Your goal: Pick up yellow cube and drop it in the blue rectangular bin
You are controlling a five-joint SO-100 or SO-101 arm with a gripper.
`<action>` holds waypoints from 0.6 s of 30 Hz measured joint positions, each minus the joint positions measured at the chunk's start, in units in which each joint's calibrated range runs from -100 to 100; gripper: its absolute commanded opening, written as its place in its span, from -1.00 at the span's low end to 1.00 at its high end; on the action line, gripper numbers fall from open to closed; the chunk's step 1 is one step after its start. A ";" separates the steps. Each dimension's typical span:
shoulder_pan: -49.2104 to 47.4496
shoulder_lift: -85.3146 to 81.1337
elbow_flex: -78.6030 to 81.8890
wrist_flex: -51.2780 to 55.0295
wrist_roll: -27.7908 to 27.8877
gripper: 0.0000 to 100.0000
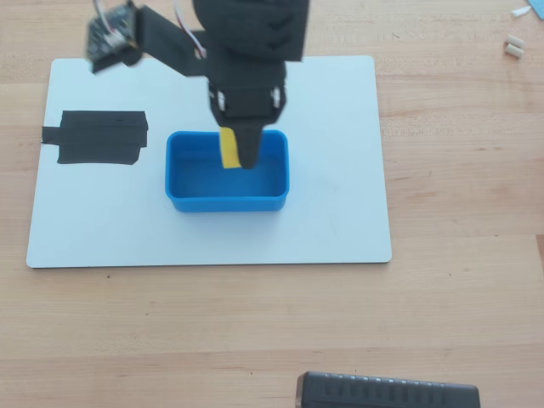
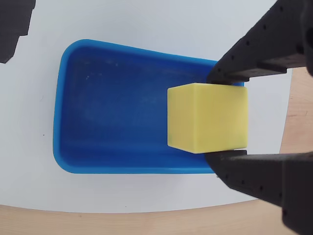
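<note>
end effector (image 2: 222, 118) clamped on yellow cube (image 2: 208, 117) | cube held above blue rectangular bin (image 2: 78, 166), toward its 3 o'clock end in wrist view | positioned so release lands inside

Yellow, blue, black and white over pale wood

The small matte cube (image 2: 208, 117) is a plain bright yellow, paler on its lit top face, and the low plastic rectangular bin (image 2: 112, 117) is a saturated bright blue, darker across its flat floor and lighter along the rim. The two-finger plastic gripper (image 2: 226, 119) is matte black, dotted with tiny holes. The flat rectangular board (image 1: 340, 170) is plain white, and the tape patch (image 1: 98, 137) on it is solid black. The wooden table (image 1: 467, 170) is a light tan with faint grain lines.
</note>
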 measured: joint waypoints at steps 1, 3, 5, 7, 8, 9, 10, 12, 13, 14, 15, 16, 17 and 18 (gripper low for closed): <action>-0.40 0.00 1.20 -1.06 0.00 -0.71; -0.56 0.00 3.21 -3.00 0.00 -0.71; -0.56 0.00 4.91 -4.59 -0.15 -0.71; -0.56 0.00 5.21 -5.30 -0.15 -0.67; -0.56 0.00 5.31 -5.39 -0.15 -0.63; -0.56 0.00 5.41 -5.48 -0.15 -0.60; -0.56 0.00 5.61 -5.57 -0.15 -0.58; -0.56 0.00 6.31 -5.74 -0.15 -0.53; -0.56 0.00 6.41 -5.74 -0.15 -0.52; -0.56 0.00 6.41 -5.74 -0.15 -0.47; -0.56 0.00 6.41 -5.74 -0.15 -0.45; -0.79 0.00 6.51 -5.65 -0.15 -0.45; -1.27 0.00 6.71 -5.65 -0.15 -0.45; -1.59 -0.18 7.01 -5.65 -0.10 -0.46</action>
